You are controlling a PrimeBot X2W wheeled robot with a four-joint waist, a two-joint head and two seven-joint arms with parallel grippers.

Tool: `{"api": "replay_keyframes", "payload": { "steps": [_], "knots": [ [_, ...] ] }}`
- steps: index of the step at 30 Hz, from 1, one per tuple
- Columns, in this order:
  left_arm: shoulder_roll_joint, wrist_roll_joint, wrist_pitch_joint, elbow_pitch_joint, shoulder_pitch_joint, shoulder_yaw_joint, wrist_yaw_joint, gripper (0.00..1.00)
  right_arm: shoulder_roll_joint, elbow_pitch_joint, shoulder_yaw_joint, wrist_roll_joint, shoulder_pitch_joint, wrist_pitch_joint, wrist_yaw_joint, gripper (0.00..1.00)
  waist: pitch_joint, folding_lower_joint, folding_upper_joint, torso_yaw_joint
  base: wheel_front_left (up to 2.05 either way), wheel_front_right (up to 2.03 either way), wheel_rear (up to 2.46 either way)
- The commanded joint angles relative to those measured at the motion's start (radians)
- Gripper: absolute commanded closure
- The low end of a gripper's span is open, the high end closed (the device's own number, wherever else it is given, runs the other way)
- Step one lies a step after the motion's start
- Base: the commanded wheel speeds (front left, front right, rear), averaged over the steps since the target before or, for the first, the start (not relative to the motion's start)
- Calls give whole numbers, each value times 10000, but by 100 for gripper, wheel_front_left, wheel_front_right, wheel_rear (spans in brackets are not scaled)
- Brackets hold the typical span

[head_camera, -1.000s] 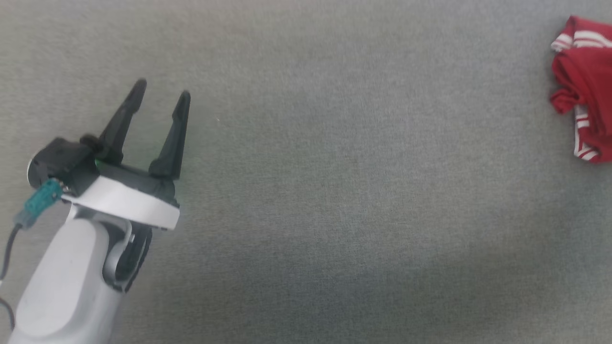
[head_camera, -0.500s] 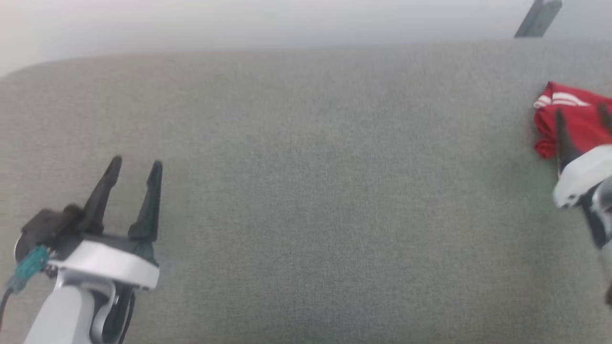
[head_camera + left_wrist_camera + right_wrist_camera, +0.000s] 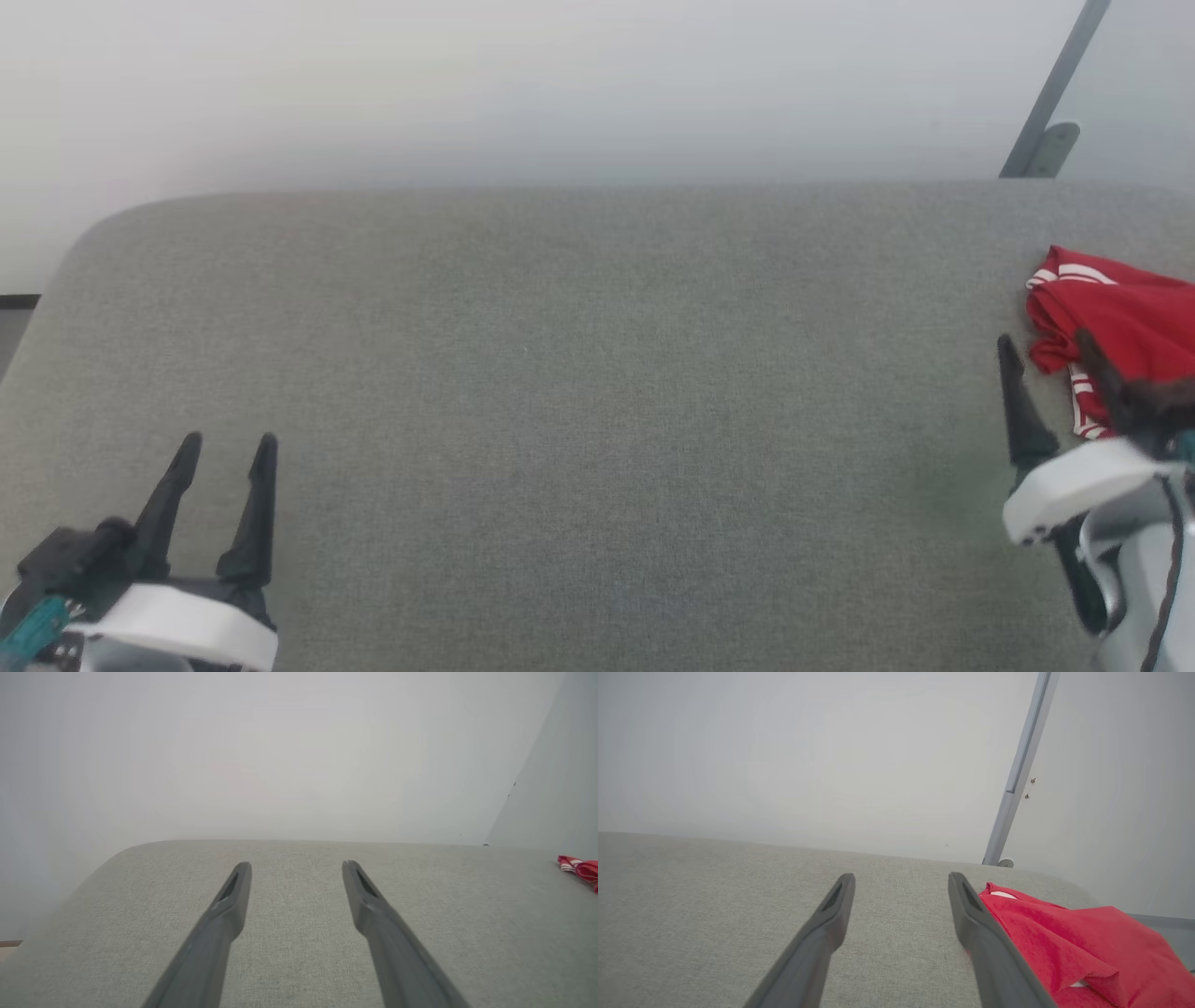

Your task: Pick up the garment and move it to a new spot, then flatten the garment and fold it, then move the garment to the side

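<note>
As the head view has tilted up, both fingers of the right tool [image 3: 1044, 338] now show, spread, shirt [image 3: 1120, 308] at the outer one; left tool [image 3: 230, 439] spread.

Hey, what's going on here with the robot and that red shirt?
A two-armed robot is set to pick up a crumpled red garment lying at the right end of a grey padded surface. Its right gripper is open right beside the heap, which lies outside the jaws, not between them. The left gripper is open over the surface's left side. Nothing is held yet.
</note>
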Motion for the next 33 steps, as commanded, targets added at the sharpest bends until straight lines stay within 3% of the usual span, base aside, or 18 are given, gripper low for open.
{"api": "replay_keyframes", "payload": {
  "steps": [1,17,33],
  "knots": [
    [-45,53,-39,-45,235,150,-22,0,220,-374,-131,-54,418,-25,-18,0,-156,0,0,60,0,0,0],
    [-169,-119,-39,-300,1182,551,-22,0,1426,-1924,-700,-232,2655,-25,-18,0,-546,0,0,159,0,0,0],
    [-32,-323,-39,-379,1292,515,-22,0,1873,-2225,-750,-348,3194,-25,-18,0,-592,0,0,46,0,0,0]
  ]
}}
